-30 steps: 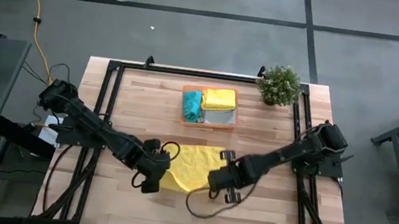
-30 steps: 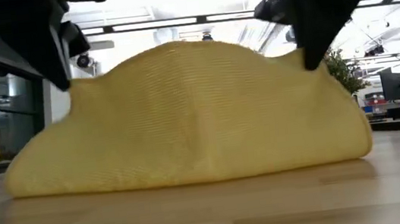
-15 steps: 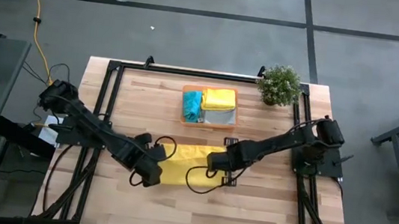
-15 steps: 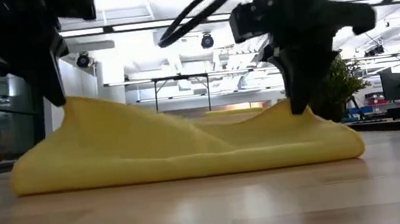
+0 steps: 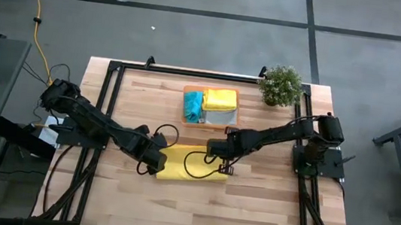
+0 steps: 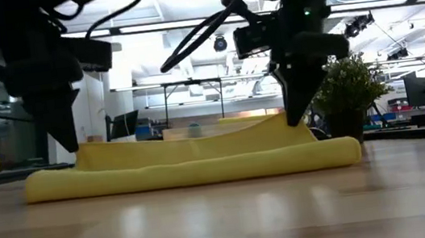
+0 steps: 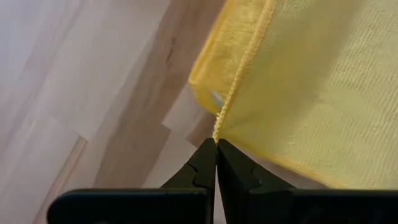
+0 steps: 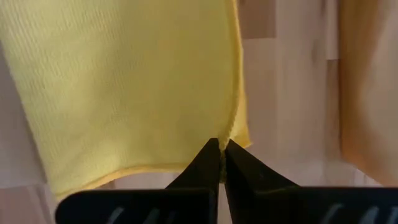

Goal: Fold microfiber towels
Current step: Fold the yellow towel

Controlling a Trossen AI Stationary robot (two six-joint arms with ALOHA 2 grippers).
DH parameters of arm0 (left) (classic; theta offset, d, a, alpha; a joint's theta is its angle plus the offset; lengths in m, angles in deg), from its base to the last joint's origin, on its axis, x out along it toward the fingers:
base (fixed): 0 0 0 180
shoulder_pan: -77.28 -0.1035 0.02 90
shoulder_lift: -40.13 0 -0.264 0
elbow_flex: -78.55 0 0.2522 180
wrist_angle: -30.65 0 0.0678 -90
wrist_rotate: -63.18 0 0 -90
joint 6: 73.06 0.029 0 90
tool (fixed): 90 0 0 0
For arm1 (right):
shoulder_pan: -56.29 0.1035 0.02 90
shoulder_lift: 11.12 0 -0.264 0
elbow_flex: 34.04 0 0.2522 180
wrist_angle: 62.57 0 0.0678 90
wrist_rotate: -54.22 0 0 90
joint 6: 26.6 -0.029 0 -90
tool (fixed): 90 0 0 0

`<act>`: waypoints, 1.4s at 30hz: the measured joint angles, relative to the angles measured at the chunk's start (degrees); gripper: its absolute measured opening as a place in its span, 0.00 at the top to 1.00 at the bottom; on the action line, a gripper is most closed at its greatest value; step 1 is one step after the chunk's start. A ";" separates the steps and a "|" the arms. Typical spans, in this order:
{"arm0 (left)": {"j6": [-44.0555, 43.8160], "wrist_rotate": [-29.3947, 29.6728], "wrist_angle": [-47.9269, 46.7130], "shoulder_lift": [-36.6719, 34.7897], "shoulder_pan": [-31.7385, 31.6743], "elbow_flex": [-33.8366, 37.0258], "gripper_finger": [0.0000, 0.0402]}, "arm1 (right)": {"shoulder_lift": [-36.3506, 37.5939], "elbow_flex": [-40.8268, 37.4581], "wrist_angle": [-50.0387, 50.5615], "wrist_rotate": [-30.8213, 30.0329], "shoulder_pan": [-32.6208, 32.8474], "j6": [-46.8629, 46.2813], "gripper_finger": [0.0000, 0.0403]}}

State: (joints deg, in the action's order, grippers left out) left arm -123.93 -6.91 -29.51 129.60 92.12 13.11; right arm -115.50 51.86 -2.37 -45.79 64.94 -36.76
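A yellow microfiber towel point(image 5: 190, 166) lies folded in two on the wooden table, its fold toward the near edge point(image 6: 194, 170). My left gripper point(image 5: 154, 163) stands at the towel's far left corner and my right gripper point(image 5: 223, 162) at its far right corner. Both point steeply down and each is shut on a corner of the upper layer. In the low view the left gripper point(image 6: 67, 146) and the right gripper point(image 6: 292, 121) stand at the two ends of the upper layer's far edge. My left gripper pinches the upper layer's hemmed corner point(image 7: 217, 129) between its two fingertips, coming from above and pointing down. That corner sits just above the lower layer point(image 7: 208, 81); the cloth beyond it rests on the layer below. My right gripper pinches the upper layer's other far corner point(image 8: 232, 135) at its fingertips, from above, pointing down. The corner sits slightly raised point(image 6: 296, 125), and the cloth sags onto the lower layer between the two grippers.
An orange tray point(image 5: 235, 109) at the far middle of the table holds a teal towel point(image 5: 192, 105), a yellow towel point(image 5: 221, 98) and a grey one point(image 5: 219, 117). A small potted plant point(image 5: 281, 85) stands at the far right. Bare wood lies along the near edge.
Both grippers, still shut, have gone toward the table's far edge and down, carrying the towel's held edge over. The towel, arched high a second ago, now lies folded flat in two; its lower layer has stayed on the table.
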 joint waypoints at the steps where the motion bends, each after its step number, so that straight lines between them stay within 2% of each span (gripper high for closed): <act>1: 0.01 0.04 0.35 0.00 -0.42 0.26 1.00 | 0.00 0.00 0.00 0.01 -0.41 0.06 1.00; 9: 2.47 0.21 1.39 0.00 -3.12 0.57 1.00 | 0.00 0.00 0.04 2.10 -2.63 -0.09 1.00; 15: 3.58 0.26 1.33 0.00 -3.68 0.57 0.99 | 0.00 0.00 0.02 1.49 -2.69 -0.25 1.00; 29: 6.54 2.70 1.22 0.00 -4.93 0.57 0.87 | 0.00 0.02 -3.19 0.96 -2.69 -0.12 0.99; 32: 9.08 3.83 1.22 0.00 -5.98 0.57 0.83 | 0.00 0.04 -3.12 -2.70 -2.67 -0.21 0.93; 35: 12.05 3.92 1.12 -0.02 -7.61 0.56 0.78 | 0.00 0.05 -2.34 -6.83 -3.04 -0.23 0.83; 42: 17.48 6.17 -1.99 -3.40 -10.01 0.55 0.64 | 0.00 0.07 1.78 -8.64 -5.05 2.08 0.53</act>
State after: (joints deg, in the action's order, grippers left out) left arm -106.45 -0.73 -31.51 126.20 82.11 13.66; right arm -115.50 51.92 -0.58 -54.44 59.89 -34.68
